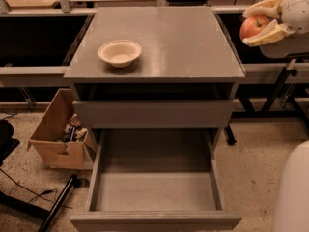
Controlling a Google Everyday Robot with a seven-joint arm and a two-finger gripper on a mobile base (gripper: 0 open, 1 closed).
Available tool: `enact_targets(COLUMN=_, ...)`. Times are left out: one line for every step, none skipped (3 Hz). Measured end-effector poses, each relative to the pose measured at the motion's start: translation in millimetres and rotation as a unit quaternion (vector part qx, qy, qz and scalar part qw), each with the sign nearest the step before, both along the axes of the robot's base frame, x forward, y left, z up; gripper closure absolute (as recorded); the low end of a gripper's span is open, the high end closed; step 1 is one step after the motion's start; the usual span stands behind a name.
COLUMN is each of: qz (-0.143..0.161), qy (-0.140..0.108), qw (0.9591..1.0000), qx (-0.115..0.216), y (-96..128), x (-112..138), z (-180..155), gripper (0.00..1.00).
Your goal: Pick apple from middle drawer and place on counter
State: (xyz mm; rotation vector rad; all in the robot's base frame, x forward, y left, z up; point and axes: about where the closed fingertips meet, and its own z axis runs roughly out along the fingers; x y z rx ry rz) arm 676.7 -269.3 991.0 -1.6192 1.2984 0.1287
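Aloft beside the counter (174,37), hand (249,27) gripping the apple (254,26), middle drawer (154,193) open below

Cream-fingered gripper on a white arm, far right of the scene

The gripper (248,27) sat at the far right, up near the top edge. Its two fingers (267,6) were broad, flat and pale cream-yellow, with soft rounded edges, looking padded rather than bare metal. Behind them the wrist (297,8) was a smooth, glossy white rounded shell with a faint seam. At the near right a large white curved casing (293,192) rose from the bottom edge, plain and unmarked.
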Motion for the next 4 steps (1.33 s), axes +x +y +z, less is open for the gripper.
enact_targets(qz=0.0, qy=0.0, qw=1.0, qx=0.0, y=0, x=0, z=0, gripper=1.0)
enact_targets(qz=0.007, qy=-0.024, qw=0.9996, qx=0.014, y=8, x=15, z=-1, gripper=1.0)
enact_targets(qz=0.016, qy=-0.055, qw=0.9967, qx=0.057, y=51, x=60, z=3, gripper=1.0)
enact_targets(qz=-0.025, qy=-0.032, qw=0.9972, qx=0.063, y=79, x=97, z=-1, gripper=1.0)
